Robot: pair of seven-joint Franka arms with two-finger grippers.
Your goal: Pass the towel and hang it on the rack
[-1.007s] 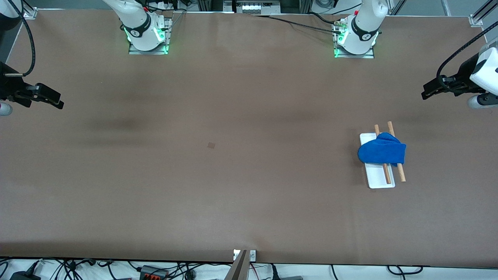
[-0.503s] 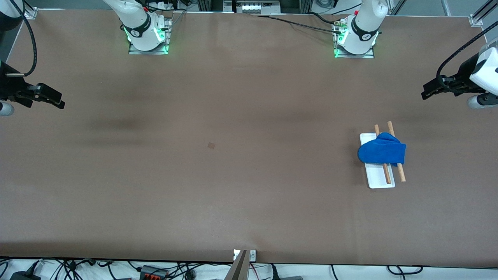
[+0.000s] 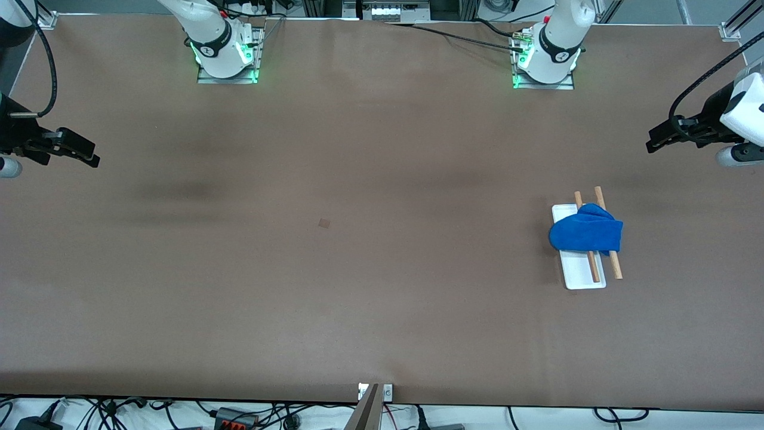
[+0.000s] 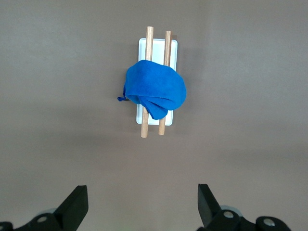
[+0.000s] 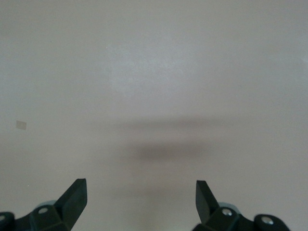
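Brown tabletop (image 3: 358,269) fills the front view. Left arm's end effector (image 3: 662,140) hangs over the left arm's end of the tabletop, empty, fingers spread wide apart in the left wrist view (image 4: 139,209). Right arm's end effector (image 3: 77,150) hangs over the right arm's end of the tabletop, also empty, fingers spread wide (image 5: 139,204). Both arms wait at the edges, well apart from the task things. Rack (image 3: 584,272) stands on the tabletop toward the left arm's end, nearer the front camera than the left arm's base; white flat base, two parallel wooden rods. Blue towel (image 3: 586,233) is draped bunched across both rods at their middle, rod ends showing on either side (image 4: 155,91). Small square mark (image 3: 324,223) near tabletop centre.
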